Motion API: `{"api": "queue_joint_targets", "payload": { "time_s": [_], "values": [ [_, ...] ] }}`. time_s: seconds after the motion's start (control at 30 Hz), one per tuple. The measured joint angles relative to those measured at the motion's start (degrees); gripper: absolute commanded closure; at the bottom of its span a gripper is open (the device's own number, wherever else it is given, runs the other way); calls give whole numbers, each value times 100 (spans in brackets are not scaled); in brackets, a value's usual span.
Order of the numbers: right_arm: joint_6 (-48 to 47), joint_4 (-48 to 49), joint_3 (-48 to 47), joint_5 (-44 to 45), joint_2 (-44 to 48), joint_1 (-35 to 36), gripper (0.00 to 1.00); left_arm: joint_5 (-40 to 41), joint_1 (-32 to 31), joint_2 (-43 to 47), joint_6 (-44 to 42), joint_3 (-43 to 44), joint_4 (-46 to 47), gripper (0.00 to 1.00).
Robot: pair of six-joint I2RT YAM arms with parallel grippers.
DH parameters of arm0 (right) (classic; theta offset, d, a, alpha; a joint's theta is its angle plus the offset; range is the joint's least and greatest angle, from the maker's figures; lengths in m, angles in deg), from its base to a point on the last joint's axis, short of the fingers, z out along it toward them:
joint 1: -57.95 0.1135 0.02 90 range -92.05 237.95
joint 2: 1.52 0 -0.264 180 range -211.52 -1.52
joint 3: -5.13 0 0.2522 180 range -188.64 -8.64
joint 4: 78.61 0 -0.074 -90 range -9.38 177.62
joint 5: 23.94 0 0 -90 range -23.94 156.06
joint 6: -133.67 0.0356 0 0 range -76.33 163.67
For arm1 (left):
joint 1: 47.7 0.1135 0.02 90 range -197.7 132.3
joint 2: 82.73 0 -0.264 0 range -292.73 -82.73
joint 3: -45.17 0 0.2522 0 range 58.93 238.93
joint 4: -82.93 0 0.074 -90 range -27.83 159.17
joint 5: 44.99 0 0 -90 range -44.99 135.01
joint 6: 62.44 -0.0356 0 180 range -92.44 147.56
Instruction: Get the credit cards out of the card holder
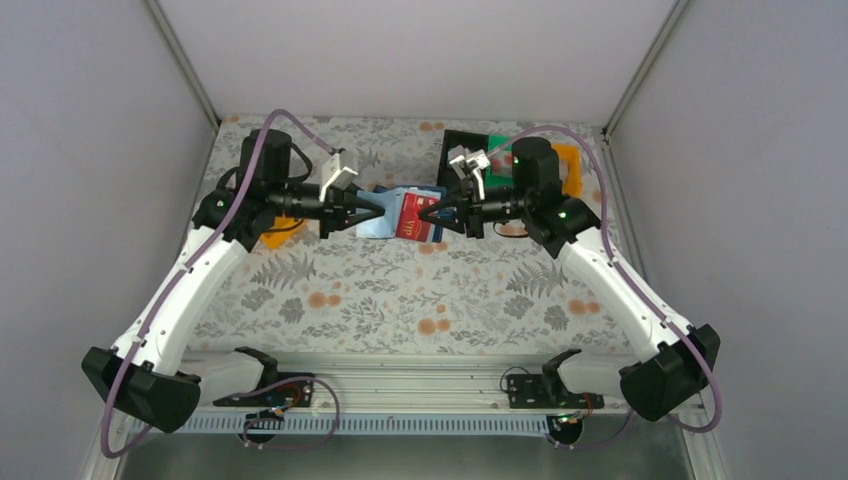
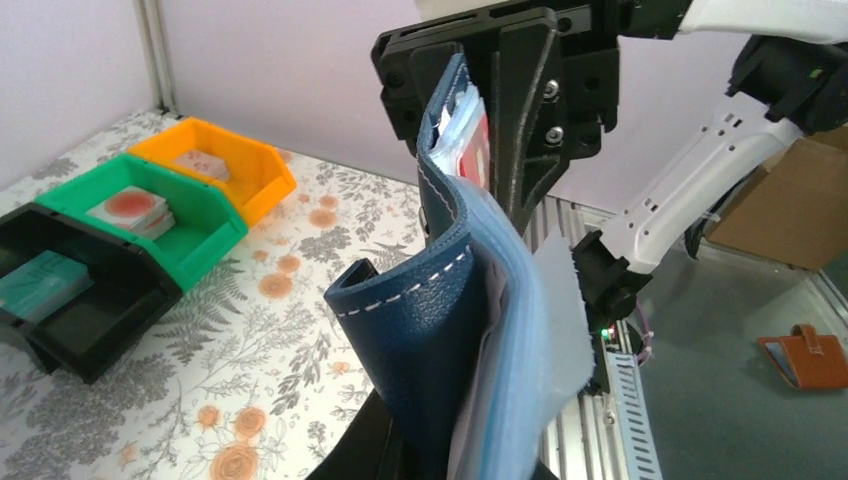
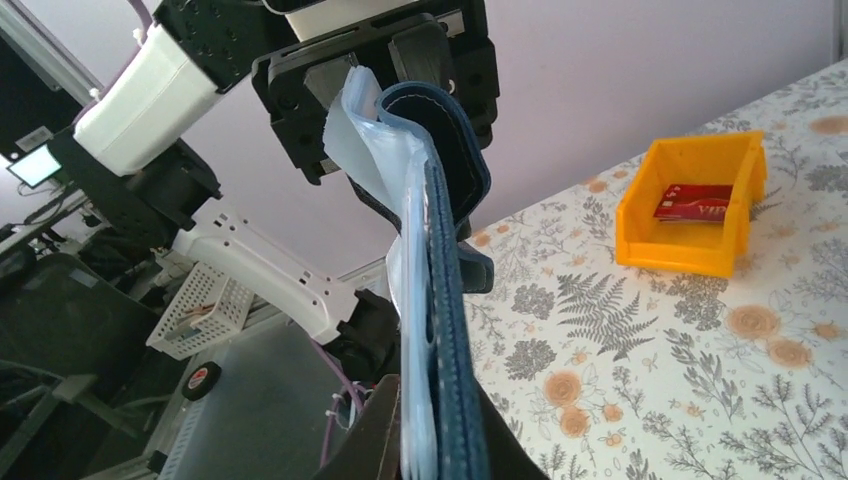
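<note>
Step in hand: pulling a card, with the grip set and the pull not yet made. The card holder (image 1: 378, 224) is up off the tabletop (image 1: 400, 300), held open between the two arms at the far middle. The left pincer (image 1: 360, 211) is clamped on its left end, with the navy cover and pale lining both in the bite. The right pincer (image 1: 433, 212) is closed on the right end, where a red card (image 1: 413, 220) sits in a slot. The wrist views show cover and lining running in between its fingers. Cannot tell if it pinches the card alone or the flap too. More card edges sit behind the red one, count unclear.

The black bin (image 2: 90, 350), green bin (image 2: 200, 240) and orange bin (image 2: 265, 180) are at far right with cards in them. A second orange bin (image 3: 690, 245) at far left has a red card in it.

Next move, my read: the left arm holds firm as anchor while the right draws the card rightward, straight along the slot. If the flap is caught, the holder will likely just stretch. Then the right needs to let go and re-pinch on the bare card edge. Several cards look left, so the task is far from done.
</note>
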Motion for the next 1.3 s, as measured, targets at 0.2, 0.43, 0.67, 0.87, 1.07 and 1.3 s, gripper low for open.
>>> {"api": "queue_joint_targets", "payload": {
  "time_s": [0.2,0.43,0.67,0.87,1.07,1.3],
  "values": [
    [103,-13,9,494,-2,31,96,769,452,96,745,-293,345,34],
    [551,-151,138,1545,-55,28,96,2090,1154,87,1086,-125,389,50],
    [879,-258,105,2214,-188,57,96,973,1054,293,1292,334,946,65],
    [846,-315,-216,2282,-459,240,96,173,533,540,1370,-168,1058,60],
    [540,-343,-446,1871,-538,566,96,216,415,247,1502,-446,1084,62],
    [326,-323,-752,1611,-684,706,96,254,157,122,1480,-501,1082,68]
  ]
}}
